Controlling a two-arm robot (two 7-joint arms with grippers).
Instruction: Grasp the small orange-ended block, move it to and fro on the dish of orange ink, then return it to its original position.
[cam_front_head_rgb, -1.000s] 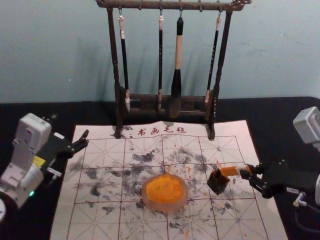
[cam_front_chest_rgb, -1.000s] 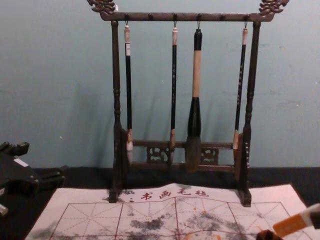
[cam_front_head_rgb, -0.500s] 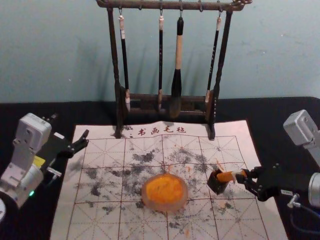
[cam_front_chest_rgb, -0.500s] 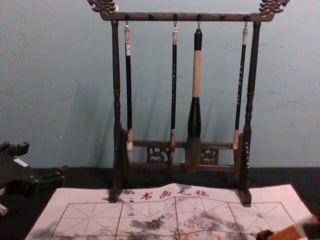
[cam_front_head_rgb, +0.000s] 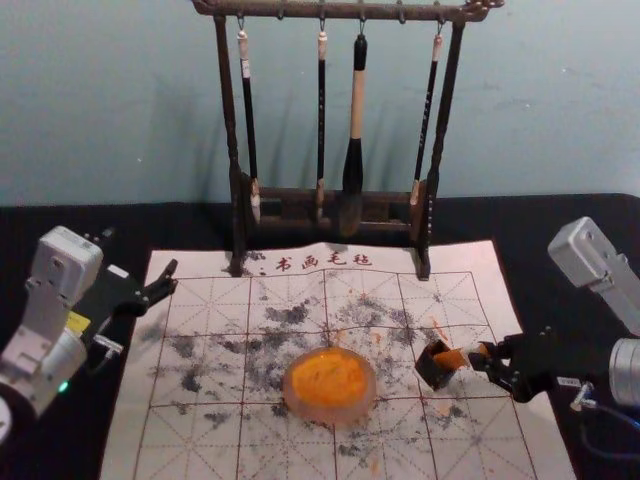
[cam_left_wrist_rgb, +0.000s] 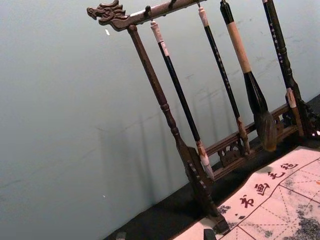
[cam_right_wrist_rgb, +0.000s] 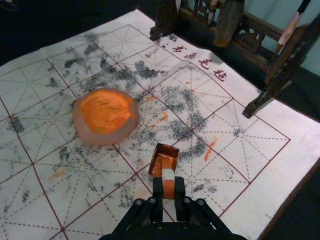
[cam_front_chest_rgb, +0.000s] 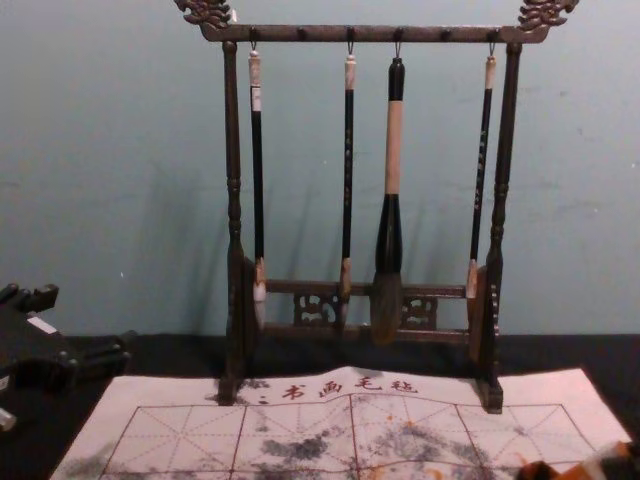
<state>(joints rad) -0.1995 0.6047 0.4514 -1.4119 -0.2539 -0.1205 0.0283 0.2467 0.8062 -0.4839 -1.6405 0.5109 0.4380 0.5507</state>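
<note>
The right gripper (cam_front_head_rgb: 484, 360) is at the mat's right side, shut on the small orange-ended block (cam_front_head_rgb: 450, 358). The far end of the block reaches into the opening of a small dark box (cam_front_head_rgb: 431, 369). In the right wrist view the gripper (cam_right_wrist_rgb: 168, 192) pinches the block's lower orange part, a white band (cam_right_wrist_rgb: 168, 174) shows above it, and the tip shows inside the box's opening. The dish of orange ink (cam_front_head_rgb: 328, 384) rests left of the box. Over the mat's far left edge the left gripper (cam_front_head_rgb: 139, 257) is parked, its fingers spread; in its wrist view, the gripper (cam_left_wrist_rgb: 165, 235) holds nothing.
A dark wooden rack (cam_front_head_rgb: 237, 140) with several hanging brushes (cam_front_head_rgb: 352, 170) stands at the mat's back edge. The ink-stained white mat (cam_front_head_rgb: 205, 445) lies under the dish and box.
The right gripper has lowered and shifted slightly, tilting the block downward, so its orange end has gone from above the box's edge into the opening. The left arm is unchanged.
</note>
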